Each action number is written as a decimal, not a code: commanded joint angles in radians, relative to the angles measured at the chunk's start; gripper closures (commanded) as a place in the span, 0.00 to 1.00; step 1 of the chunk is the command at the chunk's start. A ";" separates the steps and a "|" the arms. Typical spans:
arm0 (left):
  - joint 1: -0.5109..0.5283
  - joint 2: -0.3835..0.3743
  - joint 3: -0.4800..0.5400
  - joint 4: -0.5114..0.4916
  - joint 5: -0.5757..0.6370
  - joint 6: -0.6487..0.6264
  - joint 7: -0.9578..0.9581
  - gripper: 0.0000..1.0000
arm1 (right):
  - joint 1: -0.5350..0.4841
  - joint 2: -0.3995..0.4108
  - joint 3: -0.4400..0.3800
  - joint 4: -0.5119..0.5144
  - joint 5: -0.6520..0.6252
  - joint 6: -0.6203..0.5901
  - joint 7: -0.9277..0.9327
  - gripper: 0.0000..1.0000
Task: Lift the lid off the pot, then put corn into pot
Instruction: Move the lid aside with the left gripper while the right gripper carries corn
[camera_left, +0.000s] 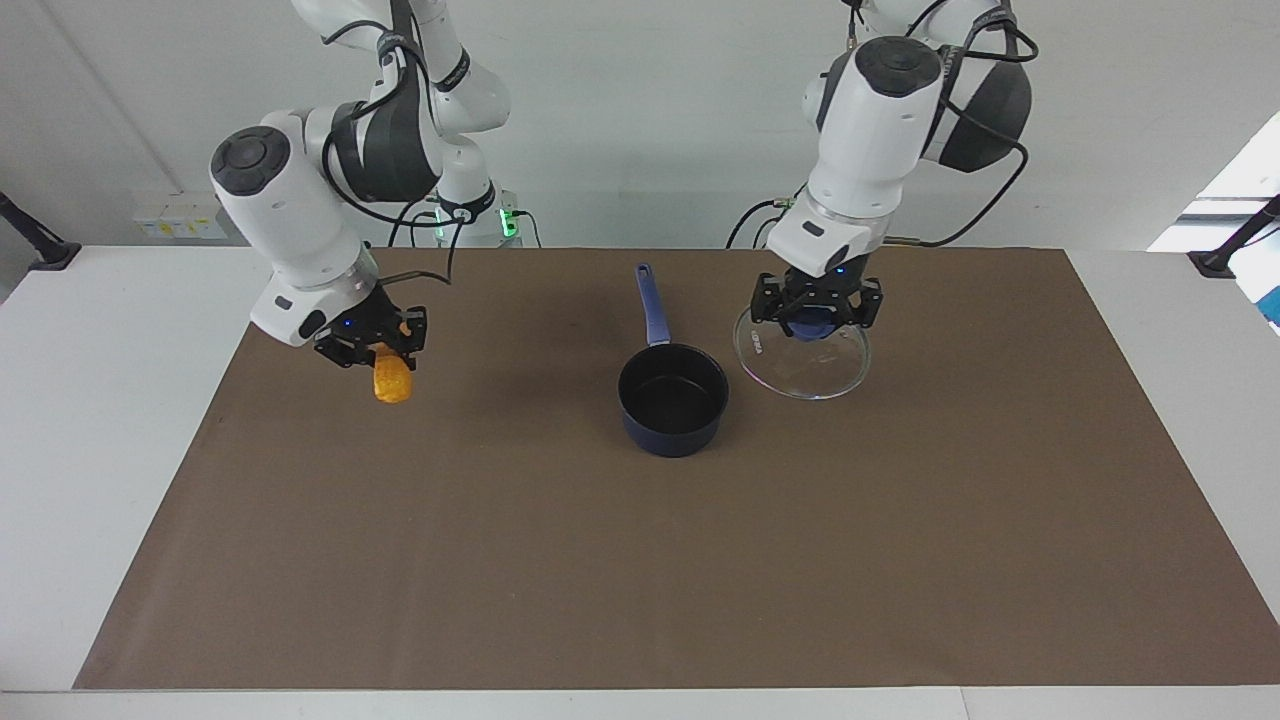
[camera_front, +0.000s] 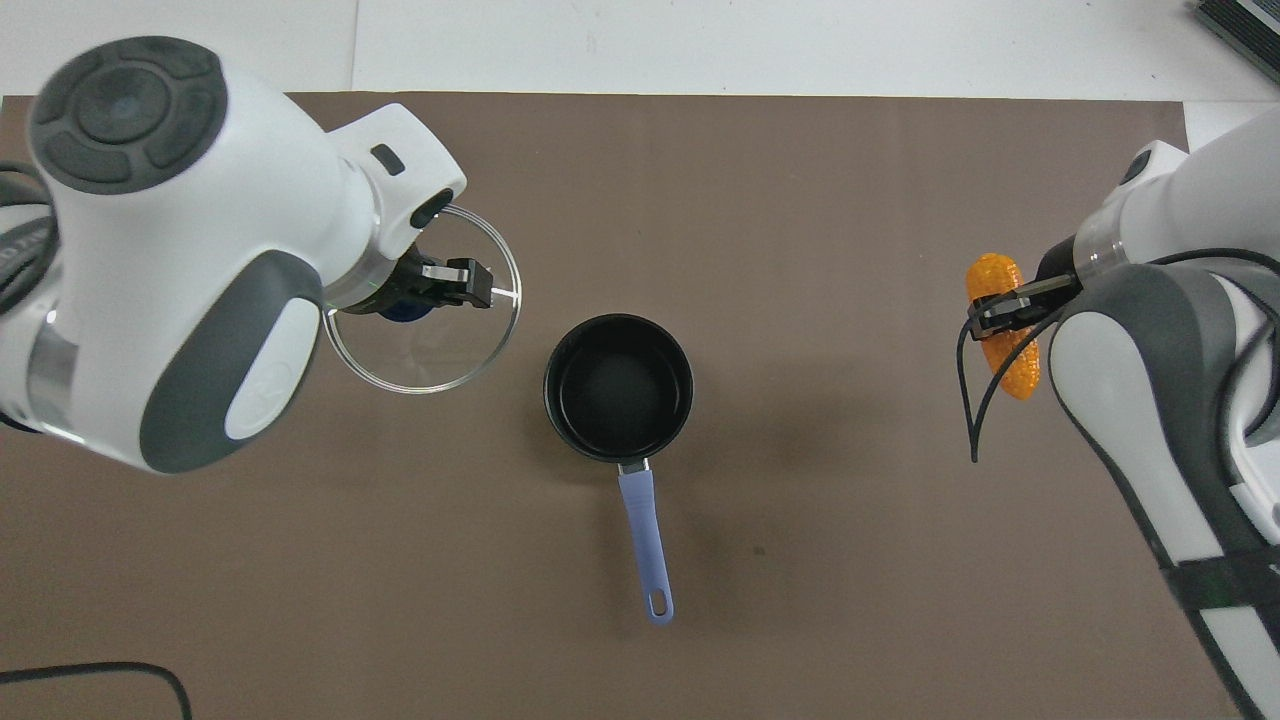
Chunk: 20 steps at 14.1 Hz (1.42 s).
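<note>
The pot (camera_left: 672, 432) stands open and empty in the middle of the brown mat, its light-blue handle (camera_left: 654, 308) pointing toward the robots; it also shows in the overhead view (camera_front: 618, 388). My left gripper (camera_left: 816, 320) is shut on the blue knob of the glass lid (camera_left: 805, 378), holding it slightly tilted beside the pot toward the left arm's end, high over the mat. The lid also shows in the overhead view (camera_front: 440, 345) under that gripper (camera_front: 425, 292). My right gripper (camera_left: 384, 347) is shut on the corn (camera_left: 392, 382), held up over the mat toward the right arm's end; the corn also shows in the overhead view (camera_front: 1003, 330).
The brown mat (camera_left: 640, 580) covers most of the white table (camera_left: 90, 420). A black cable (camera_front: 100, 668) lies at the mat's edge nearest the left arm's base. Black clamps (camera_left: 40, 250) sit at the table's ends near the robots.
</note>
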 joint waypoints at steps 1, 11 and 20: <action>0.079 -0.025 -0.008 -0.007 -0.019 -0.045 0.108 1.00 | 0.078 0.022 0.002 0.056 -0.034 -0.036 0.132 1.00; 0.367 -0.080 -0.002 -0.081 -0.027 -0.085 0.482 1.00 | 0.422 0.251 0.038 0.240 -0.013 0.028 0.695 1.00; 0.435 -0.145 0.001 -0.439 -0.027 0.212 0.512 1.00 | 0.498 0.370 0.038 0.245 -0.013 0.179 0.725 1.00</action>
